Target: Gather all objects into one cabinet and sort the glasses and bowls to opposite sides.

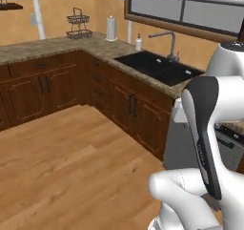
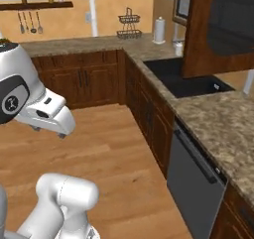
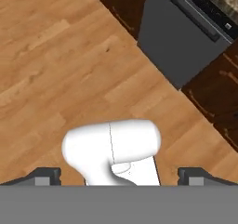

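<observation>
Cabinet [image 2: 198, 29]: reddish-brown wood, hung above the counter right of the sink.
Cups, bowl: whereabouts cannot be told; probably light, rigid, breakable. Glossy bowl likely slippery, so pinch its rim; cups across the body.
Gripper [image 3: 119, 177]: spread wide, empty, aimed at the floor [image 3: 56, 79] near the dishwasher [image 3: 181, 42].

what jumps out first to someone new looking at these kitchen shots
The black sink sunk into the speckled stone counter draws the eye first, with its faucet behind it. Below the counter sits a grey dishwasher, and the open tool looks down at bare wood floor.
</observation>
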